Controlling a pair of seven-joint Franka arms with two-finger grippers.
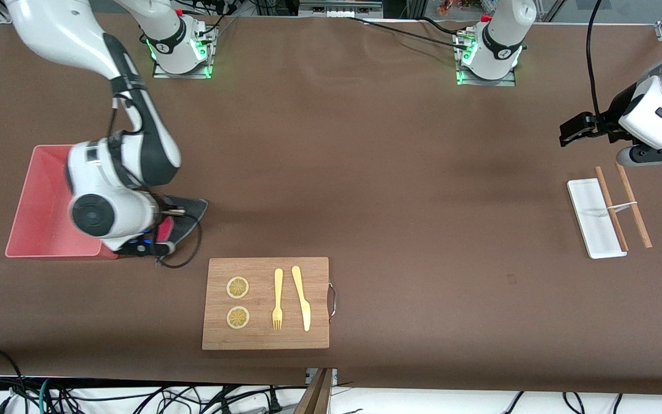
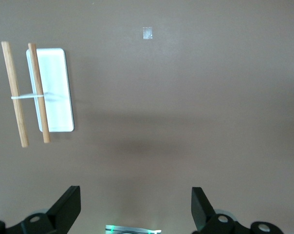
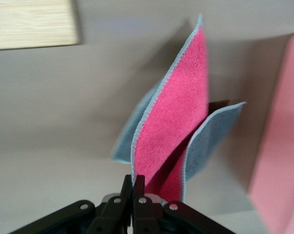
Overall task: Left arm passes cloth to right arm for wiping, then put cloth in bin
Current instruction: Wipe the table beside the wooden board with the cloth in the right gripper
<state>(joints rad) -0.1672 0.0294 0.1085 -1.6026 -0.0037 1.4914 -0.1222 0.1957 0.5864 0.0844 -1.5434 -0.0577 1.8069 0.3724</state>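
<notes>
The right gripper (image 3: 132, 187) is clenched on the cloth (image 3: 174, 124), hanging folded over the brown table (image 1: 400, 190) just beside the pink bin (image 1: 41, 213). The left gripper (image 2: 136, 207) waits released over bare tabletop near the white tray (image 1: 592, 215) and chopsticks (image 1: 624, 204). A wooden board (image 1: 265, 336) lies nearer the camera.

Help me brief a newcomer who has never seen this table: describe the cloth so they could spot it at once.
Start at the wooden board and look toward the right arm's end of the table, where the pink bin sits. Beside that bin, the right gripper is shut on the cloth, which hangs folded. It is the only soft thing there, dark grey on one face, pinkish-red on the other.
</notes>
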